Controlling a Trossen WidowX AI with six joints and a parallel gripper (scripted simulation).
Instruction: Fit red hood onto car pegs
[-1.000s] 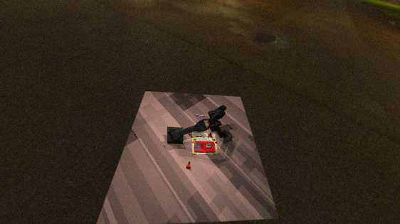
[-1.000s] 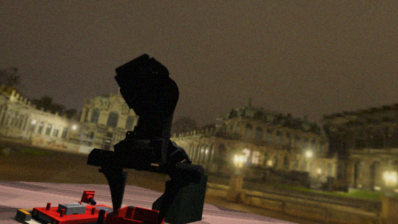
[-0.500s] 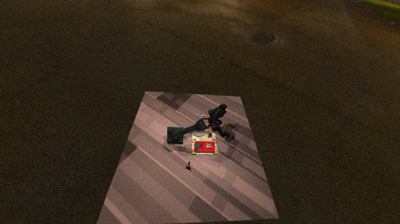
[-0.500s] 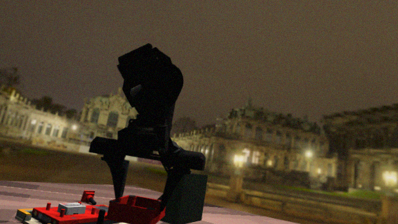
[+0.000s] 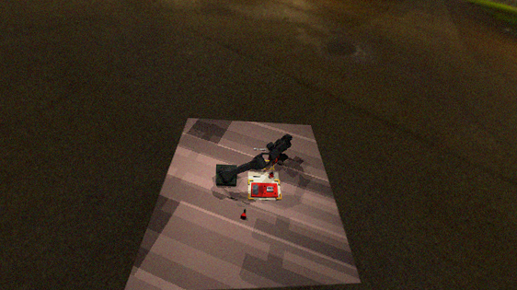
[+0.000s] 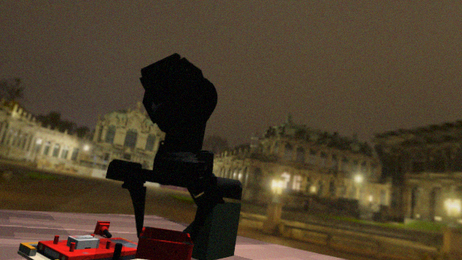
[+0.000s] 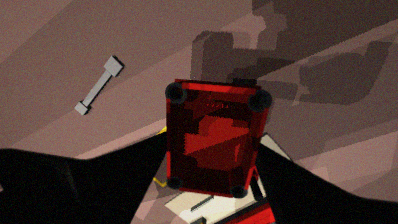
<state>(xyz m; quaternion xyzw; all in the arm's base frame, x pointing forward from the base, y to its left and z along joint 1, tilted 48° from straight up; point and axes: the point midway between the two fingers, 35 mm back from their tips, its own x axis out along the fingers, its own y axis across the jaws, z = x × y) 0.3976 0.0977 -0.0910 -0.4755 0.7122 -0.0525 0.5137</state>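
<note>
Evidently, from the top, the chassis [image 5: 259,195] [image 6: 64,248] [image 7: 259,216] sat in its pale jig [image 5: 264,177], and the hood [image 5: 275,161] [image 6: 164,245] [image 7: 215,142] showed as a red speck above it in the picture, mostly hidden under the gripper [image 5: 277,160] [image 6: 164,233] [image 7: 211,142]. A small red-and-black object [image 5: 243,215] stood below the chassis in that picture.

Outside, the exterior view showed the hood at the right of the chassis, low between the gripper's fingers, which were clamped on it. It was off the pegs [image 6: 72,247], while the grey engine block [image 6: 83,242] sat on the chassis.

At the wrist, the hood lay centred between both fingers, gripped by its sides, its flat roof and four corner bosses facing the camera; the chassis showed beyond its lower edge. Faint marks on the hood were too small to read.
</note>
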